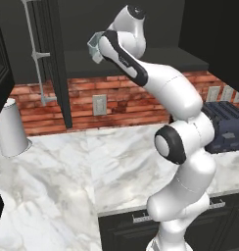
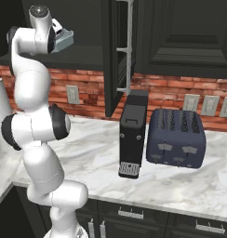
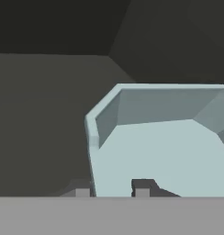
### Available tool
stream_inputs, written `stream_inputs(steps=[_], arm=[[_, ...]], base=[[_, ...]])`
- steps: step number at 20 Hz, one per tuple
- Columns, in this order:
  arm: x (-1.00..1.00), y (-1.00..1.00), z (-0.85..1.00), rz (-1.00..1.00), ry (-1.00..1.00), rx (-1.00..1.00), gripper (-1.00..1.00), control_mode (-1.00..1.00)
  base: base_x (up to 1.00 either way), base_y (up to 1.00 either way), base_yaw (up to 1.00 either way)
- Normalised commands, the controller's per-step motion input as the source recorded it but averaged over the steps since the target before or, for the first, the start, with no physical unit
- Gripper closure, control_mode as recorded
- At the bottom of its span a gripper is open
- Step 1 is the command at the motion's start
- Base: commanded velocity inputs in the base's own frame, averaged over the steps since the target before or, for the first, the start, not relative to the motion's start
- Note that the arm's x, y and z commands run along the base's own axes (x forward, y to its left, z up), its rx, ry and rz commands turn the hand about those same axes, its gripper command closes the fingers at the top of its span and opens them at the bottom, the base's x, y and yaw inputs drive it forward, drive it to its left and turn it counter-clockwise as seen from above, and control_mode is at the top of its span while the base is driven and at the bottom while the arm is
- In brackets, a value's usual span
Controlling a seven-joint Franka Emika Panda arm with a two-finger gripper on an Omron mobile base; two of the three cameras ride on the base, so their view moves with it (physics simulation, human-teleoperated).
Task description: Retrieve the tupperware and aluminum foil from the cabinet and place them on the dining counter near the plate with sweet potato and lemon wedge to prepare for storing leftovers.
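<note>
The tub [image 3: 164, 151] sits up on the cabinet shelf [image 3: 40, 124], with its left wall [image 3: 92, 151] between the gripper [image 3: 109, 189] tips, one outside and one inside, so the jaws look narrowed onto that wall. It appears light, stiff and smooth, likely slippery. A thin rim pinch may let it swing, so lift it out slowly.

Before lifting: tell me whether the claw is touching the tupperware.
Touching. In the hand view the claw has one fingertip on each side of the tupperware wall, closed against it.

Base views flank the arm [image 1: 165, 98]; hand view close inside cabinet.
</note>
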Motion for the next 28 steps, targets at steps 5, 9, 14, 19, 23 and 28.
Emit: stream_inputs(steps=[5, 9, 14, 19, 23, 28], arm=[[-1.00, -0.19, -0.01, -0.12, 0.00, 0.00, 1.00, -1.00], [-1.00, -0.38, -0.04, -0.14, 0.00, 0.00, 1.00, -1.00], [-1.00, -0.75, 0.00, -0.16, 0.01, 0.01, 1.00, -1.00], [-1.00, -0.40, 0.00, -0.14, 0.12, 0.00, 1.00, -1.00], [-1.00, -0.09, 0.00, -0.09, 0.23, 0.00, 1.00, -1.00], [-0.52, 0.00, 0.00, -0.06, 0.15, -0.02, 1.00, 1.00]], base=[[0.00, 0.00, 0.00], [0.00, 0.00, 0.00], [0.00, 0.00, 0.00], [0.00, 0.00, 0.00], [0.00, 0.00, 0.00], [-0.40, 0.00, -0.04]])
